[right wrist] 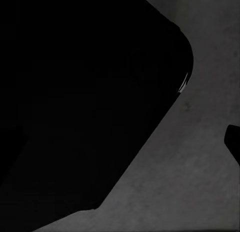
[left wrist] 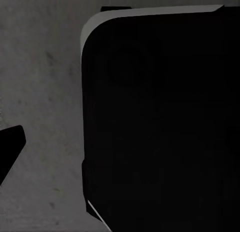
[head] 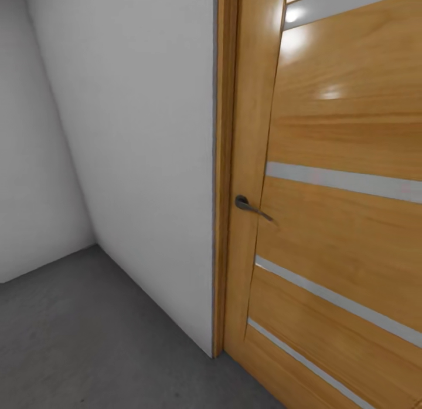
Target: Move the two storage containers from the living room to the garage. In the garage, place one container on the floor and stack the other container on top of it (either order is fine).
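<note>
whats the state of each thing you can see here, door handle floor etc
wooden door: flush in its frame, closed
door handle: level, not pressed down
floor: dark grey concrete, bare where visible
white wall: plain, unmarked

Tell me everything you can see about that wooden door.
The wooden door fills the head view's right side. It looks like glossy honey-coloured wood with horizontal grain, crossed by several pale grey strips. A dark metal lever handle sits near its left edge. It hangs in a matching wooden frame against the white wall, above the grey concrete floor.
</note>
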{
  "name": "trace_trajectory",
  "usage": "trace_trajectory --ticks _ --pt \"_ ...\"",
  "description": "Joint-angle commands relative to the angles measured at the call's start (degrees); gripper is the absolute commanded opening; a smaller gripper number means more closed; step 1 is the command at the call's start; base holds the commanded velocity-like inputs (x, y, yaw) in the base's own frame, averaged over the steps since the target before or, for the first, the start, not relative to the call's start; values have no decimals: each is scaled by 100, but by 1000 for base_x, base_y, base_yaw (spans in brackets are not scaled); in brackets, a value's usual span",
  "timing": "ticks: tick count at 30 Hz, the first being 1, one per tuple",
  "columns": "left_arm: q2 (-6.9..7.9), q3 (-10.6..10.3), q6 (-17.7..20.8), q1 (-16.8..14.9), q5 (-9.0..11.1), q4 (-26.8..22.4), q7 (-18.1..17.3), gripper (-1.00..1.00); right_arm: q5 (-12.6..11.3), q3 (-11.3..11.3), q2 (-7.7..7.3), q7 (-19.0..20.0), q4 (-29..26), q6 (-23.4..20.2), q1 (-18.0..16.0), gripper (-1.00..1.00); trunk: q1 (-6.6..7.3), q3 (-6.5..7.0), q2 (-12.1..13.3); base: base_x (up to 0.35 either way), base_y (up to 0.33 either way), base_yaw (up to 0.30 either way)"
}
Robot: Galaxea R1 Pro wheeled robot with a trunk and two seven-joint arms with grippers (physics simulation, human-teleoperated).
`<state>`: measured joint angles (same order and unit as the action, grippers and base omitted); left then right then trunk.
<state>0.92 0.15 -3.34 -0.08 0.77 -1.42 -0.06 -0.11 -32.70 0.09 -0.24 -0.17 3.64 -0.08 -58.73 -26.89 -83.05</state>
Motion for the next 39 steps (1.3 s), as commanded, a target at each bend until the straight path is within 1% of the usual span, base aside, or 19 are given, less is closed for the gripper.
trace_trajectory --ticks 1,9,17,39 --pt "0 4 -17 -1 11 1 1 100 0 -9 0 -3 0 14 -1 100 0 -4 -2 0 0 -237" --pt "4 -24 -17 -1 3 1 6 100 2 -9 0 -3 0 14 -1 100 0 -4 -2 0 0 -239" --pt "12 40 -17 -1 33 1 38 100 0 -9 0 -3 0 14 -1 100 0 -4 -2 0 0 -240" --pt "22 47 -17 -1 30 1 59 100 -10 -9 0 -1 0 14 -1 100 0 -4 -2 4 0 -231"
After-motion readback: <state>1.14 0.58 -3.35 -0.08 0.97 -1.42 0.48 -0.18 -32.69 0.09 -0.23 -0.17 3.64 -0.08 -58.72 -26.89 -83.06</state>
